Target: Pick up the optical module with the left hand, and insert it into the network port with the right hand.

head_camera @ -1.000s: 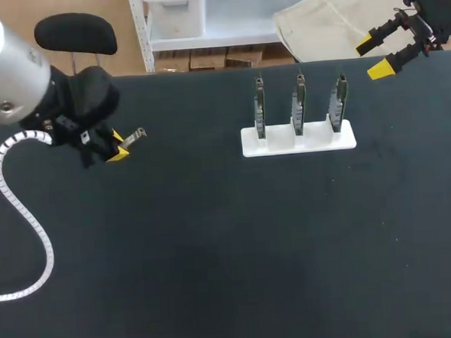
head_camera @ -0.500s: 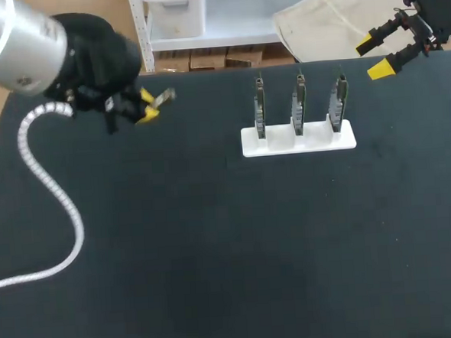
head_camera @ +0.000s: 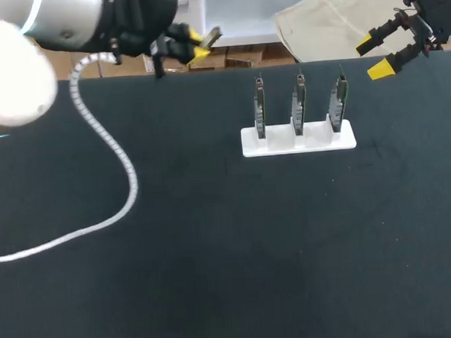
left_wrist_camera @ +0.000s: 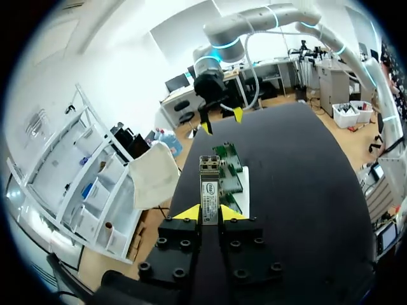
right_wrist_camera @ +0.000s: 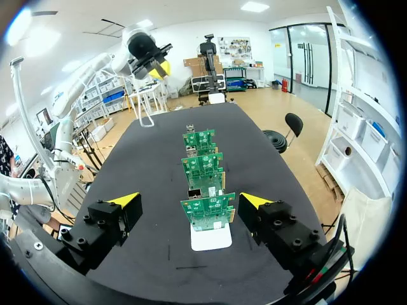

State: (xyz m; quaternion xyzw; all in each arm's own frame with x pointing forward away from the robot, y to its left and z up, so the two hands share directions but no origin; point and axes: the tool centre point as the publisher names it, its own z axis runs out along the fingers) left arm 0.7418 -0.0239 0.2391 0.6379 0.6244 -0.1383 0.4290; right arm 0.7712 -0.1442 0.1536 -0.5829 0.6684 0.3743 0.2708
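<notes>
The left arm holds the left claw (head_camera: 193,47) above the far edge of the desk (head_camera: 214,238). It is clamped on the optical module (head_camera: 211,38), whose long axis points over the board stand (head_camera: 299,138) toward the right claw (head_camera: 373,56), spread wide and well apart. The left arm has risen and swung rightward; the right arm is unmoved.

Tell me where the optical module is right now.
In the head view, the optical module is held in the left gripper, in the air near the table's far edge, left of the white board holder.
</notes>
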